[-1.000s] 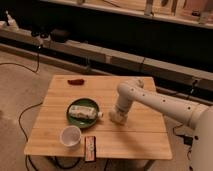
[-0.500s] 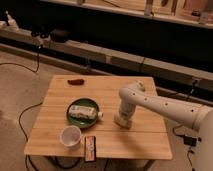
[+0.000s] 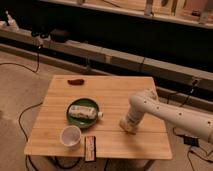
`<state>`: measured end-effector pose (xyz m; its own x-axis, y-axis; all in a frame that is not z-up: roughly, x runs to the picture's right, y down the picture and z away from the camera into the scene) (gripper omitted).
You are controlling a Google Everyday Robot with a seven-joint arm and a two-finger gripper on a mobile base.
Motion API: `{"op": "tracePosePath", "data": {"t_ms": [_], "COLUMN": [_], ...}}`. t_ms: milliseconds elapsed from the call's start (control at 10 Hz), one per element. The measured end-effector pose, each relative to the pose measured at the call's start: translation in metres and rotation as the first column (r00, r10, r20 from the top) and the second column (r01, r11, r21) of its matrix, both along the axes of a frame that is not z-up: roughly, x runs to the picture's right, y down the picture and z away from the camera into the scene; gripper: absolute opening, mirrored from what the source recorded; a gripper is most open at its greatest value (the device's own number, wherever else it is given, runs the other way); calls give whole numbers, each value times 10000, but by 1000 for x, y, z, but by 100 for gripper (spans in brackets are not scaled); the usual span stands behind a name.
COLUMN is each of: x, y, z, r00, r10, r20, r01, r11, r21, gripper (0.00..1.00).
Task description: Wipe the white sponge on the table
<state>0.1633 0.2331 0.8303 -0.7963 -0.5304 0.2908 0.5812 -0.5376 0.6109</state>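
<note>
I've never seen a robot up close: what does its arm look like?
A thick, rounded white arm with bulging joints and small dark dots along its shell. It narrows to a pale gripper, low over the light-wood table.

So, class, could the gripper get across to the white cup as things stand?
Probably yes: the gripper, low on the table right of the plate, has only the small red-and-black box partly between it and the cup.

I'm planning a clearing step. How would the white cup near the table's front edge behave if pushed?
The white cup stands upright and looks empty, so it is probably light and apt to slide or tip. It sits near the front edge of the table, so a push could drop it. The pincer, shut on the white sponge, is rightward in the view.
</note>
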Motion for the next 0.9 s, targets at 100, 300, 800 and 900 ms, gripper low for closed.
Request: {"op": "tracePosePath", "data": {"t_ms": [100, 300, 800, 900], "x": [15, 42, 96, 98], "y": [1, -1, -13, -19], "z": [-3, -6, 6, 11], "r00": [9984, 9899, 9660, 9669], "r10": [556, 1408, 2563, 2533], "r20": [-58, -145, -332, -313], "r01": [-555, -1402, -2553, -2526], "r11": [9983, 9893, 9663, 9673], "r21": [158, 399, 316, 244], "gripper": [0, 0, 0, 0]}}
